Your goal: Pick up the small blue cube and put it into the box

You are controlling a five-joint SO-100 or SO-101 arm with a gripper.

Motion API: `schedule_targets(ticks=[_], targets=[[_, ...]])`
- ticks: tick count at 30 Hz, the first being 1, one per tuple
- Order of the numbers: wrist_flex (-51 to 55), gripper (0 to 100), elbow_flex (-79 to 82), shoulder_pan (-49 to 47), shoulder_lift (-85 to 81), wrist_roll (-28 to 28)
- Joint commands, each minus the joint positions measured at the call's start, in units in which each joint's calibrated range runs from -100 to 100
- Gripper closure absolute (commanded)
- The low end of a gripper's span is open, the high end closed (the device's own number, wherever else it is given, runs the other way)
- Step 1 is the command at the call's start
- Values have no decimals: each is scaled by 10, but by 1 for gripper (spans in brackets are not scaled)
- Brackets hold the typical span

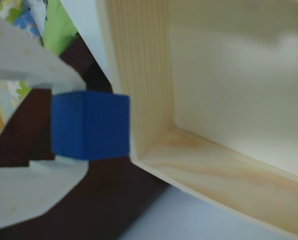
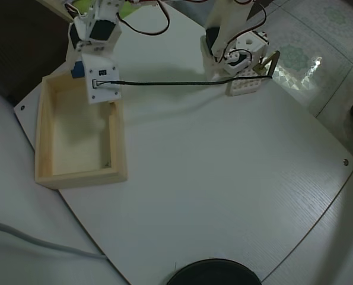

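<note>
In the wrist view, the white two-finger gripper [image 1: 71, 125] was closed on the small bright-blue cube [image 1: 90, 125], one finger above and one below it. The cube was just outside the corner of the shallow pale wooden box [image 1: 149, 100], beside its thick wall, and the inside of the box was bare.

In the overhead view, the box [image 2: 118, 142] stood at the left edge of the white straight-edged table [image 2: 223, 178]. The cube [image 2: 77, 70] was at the far left corner of the box, half hidden under the white arm [image 2: 99, 53]. A black cable [image 2: 164, 84] ran across to a small white perforated block [image 2: 244, 87]. No readable writing was visible.

Box [image 2: 119, 145] interior bare and open from above in the overhead view. Gripper [image 1: 68, 125], clamped on cube [image 1: 91, 125], sits just outside a box corner in the wrist view; wall [image 1: 141, 85] stands between cube and interior. Table [image 2: 223, 178] right of box unobstructed; black cable [image 2: 164, 84] runs across above it.
</note>
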Motion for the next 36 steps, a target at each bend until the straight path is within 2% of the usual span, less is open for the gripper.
schedule_targets(ticks=[1, 18, 25, 36], targets=[[3, 90, -2, -19, -23, -3], [-6, 89, 35, -59, -15, -4], [-6, 79, 36, -59, -15, -4], [3, 79, 36, -53, -24, -4]])
